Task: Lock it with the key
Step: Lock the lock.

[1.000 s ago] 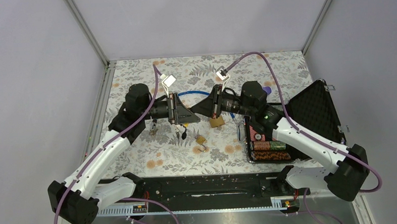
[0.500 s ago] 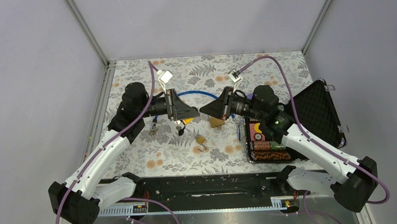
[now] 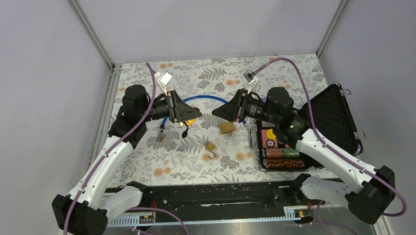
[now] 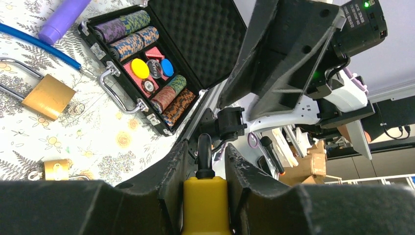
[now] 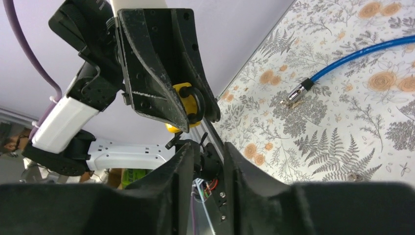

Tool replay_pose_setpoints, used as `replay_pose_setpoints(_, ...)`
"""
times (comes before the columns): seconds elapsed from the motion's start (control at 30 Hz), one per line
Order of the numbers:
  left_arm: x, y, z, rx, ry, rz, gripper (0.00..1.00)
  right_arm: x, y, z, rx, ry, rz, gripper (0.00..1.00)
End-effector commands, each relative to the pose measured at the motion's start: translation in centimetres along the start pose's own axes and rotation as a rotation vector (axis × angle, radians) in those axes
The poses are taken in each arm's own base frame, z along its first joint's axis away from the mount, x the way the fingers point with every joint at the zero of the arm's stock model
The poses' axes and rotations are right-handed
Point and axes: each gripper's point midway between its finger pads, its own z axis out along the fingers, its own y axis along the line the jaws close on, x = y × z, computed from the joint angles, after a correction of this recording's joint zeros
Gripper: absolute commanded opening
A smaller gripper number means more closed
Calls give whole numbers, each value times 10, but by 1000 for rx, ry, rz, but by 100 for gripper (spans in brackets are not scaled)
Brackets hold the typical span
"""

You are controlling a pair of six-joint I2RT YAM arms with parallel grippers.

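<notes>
My left gripper (image 3: 191, 117) is shut on a yellow padlock (image 4: 205, 208) and holds it above the table. The padlock's black shackle (image 4: 204, 152) sticks out between the fingertips. The right wrist view shows the same lock (image 5: 182, 93) pinched in the left fingers (image 5: 156, 68). My right gripper (image 3: 219, 113) faces it from the right, a short gap away. Its jaws (image 5: 208, 149) stand a narrow slit apart with nothing between them. I cannot make out a key in any view.
A brass padlock (image 3: 227, 127) and a smaller brass padlock (image 3: 211, 147) lie on the floral cloth. A blue cable (image 3: 205, 98) curves behind the grippers, its plug (image 5: 297, 93) on the cloth. An open black case of poker chips (image 3: 322, 118) sits at the right, a purple marker (image 4: 63, 19) beside it.
The two grippers have drawn apart. The left one moved left and back with the yellow padlock. The right one moved right, away from the lock.
</notes>
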Motion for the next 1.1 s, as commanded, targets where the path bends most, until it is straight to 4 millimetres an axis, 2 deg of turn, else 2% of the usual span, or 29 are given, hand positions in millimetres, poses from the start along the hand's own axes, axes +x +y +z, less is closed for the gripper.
replay_pose_setpoints(0.0, -32, -25, -5, 27, -111, 84, 0, -8, 23, 0, -113, -17, -27, 49)
replay_pose_setpoints(0.07, -41, -26, -5, 20, -159, 75, 0, -6, 26, 3, -162, -33, -4, 63)
replay_pose_setpoints(0.17, -54, -25, -2, 25, -222, 51, 0, 3, 32, 16, -220, -23, 41, 73)
replay_pose_setpoints(0.37, -66, -20, 0, 4, -278, 22, 0, 22, 46, 46, -227, 42, 48, 77)
replay_pose_setpoints(0.67, -65, -16, 0, -8, -288, 6, 4, 16, 58, 67, -296, 30, 127, 74)
replay_pose_setpoints(0.83, -66, -17, 0, -2, -293, 9, 4, 19, 57, 76, -282, 62, 142, 66)
replay_pose_setpoints(0.97, -65, -18, -1, 0, -294, 20, 12, 23, 55, 80, -258, 81, 138, 47)
replay_pose_setpoints(1.07, -65, -17, -3, -12, -302, 29, 15, 26, 53, 80, -235, 92, 119, 34)
